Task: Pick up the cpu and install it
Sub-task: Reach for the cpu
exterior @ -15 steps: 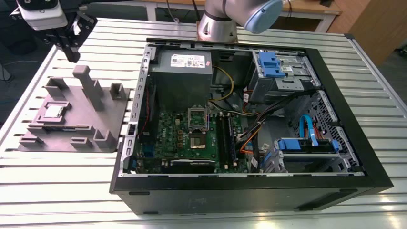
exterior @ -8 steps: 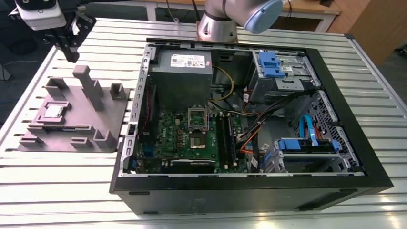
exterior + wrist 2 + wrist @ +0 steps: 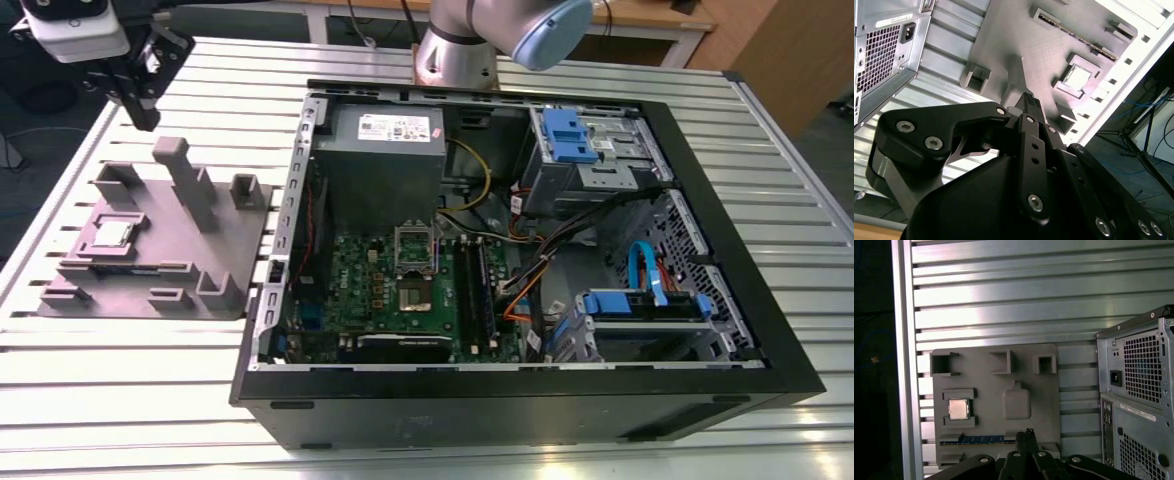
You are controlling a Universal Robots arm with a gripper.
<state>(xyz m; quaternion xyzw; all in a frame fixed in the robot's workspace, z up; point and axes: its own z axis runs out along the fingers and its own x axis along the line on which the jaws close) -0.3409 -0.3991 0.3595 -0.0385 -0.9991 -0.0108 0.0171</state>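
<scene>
The gripper hangs above the grey block, well apart from it. Its fingers are pressed together and hold nothing. The cpu lies in a square pocket on the block.

Looks like a robotics lab or test workshop: bench of ribbed aluminium slats, opened computer case lying on it, grey plastic holder block alongside, robot arm rising at the bench's edge, wooden desks behind, loose cables and a stand on the dark floor.
</scene>
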